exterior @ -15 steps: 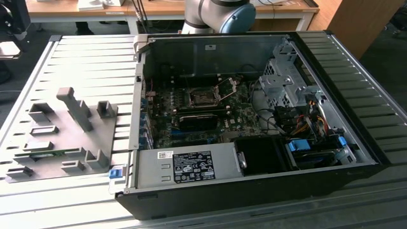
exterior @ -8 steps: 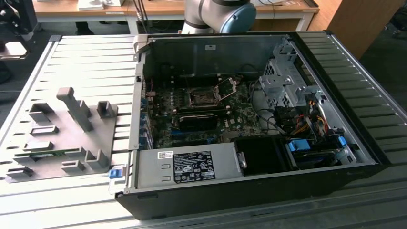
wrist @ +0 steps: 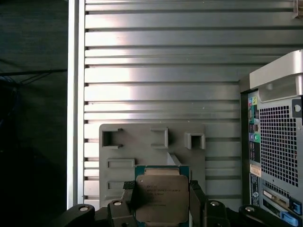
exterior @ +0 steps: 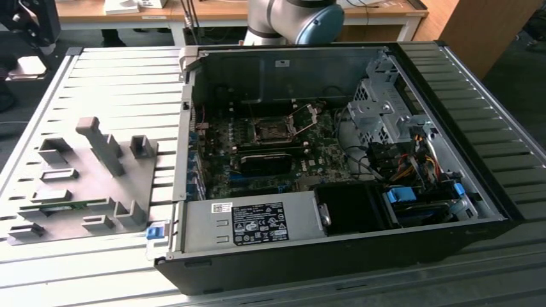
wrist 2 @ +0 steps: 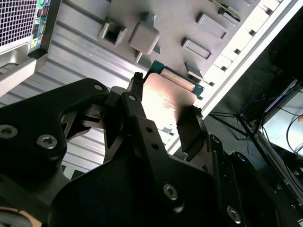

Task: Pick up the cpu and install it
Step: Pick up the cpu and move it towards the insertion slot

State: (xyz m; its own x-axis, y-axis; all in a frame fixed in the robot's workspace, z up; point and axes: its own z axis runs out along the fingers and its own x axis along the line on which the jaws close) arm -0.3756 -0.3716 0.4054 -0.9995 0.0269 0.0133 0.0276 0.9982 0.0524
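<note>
Exterior view: shows an open computer case [exterior: 256, 70] lying on the slatted table [exterior: 111, 83]. Shows the motherboard's socket [exterior: 275, 131] bare, with its metal frame tipped up. Puts the grey holder plate [exterior: 77, 185] on the table toward the exterior view's left, just beside the case. Cuts off all but a short length of the arm [exterior: 295, 19] at the frame's edge. Cannot make out the socket's contacts or any corner mark from this angle.

Second wrist view: finds the gripper [wrist 2: 166, 99] clamped on the cpu [wrist 2: 163, 92], gripping it by two opposite edges with the fingers [wrist 2: 135, 101]. Shows the silvery top toward the camera and a green rim at the far edge. Appears to hold the chip raised well clear of the holder plate [wrist 2: 175, 19], which lies beyond it.

- Judged best for the carry: keep the chip flat and grip only the edges.
- Squeeze no harder than needed, and avoid swing or tilt.
- Hides the chip's underside and near edge behind the gripper body.

First wrist view: finds the cpu [wrist: 162, 198] pinched between the fingers [wrist: 128, 194], above the holder plate [wrist: 142, 153]. Shows the case's rear panel [wrist: 277, 151] alongside. Cuts off the chip's near edge at the picture's border. Cannot tell the height above the plate, nor which recess fits the chip.
</note>
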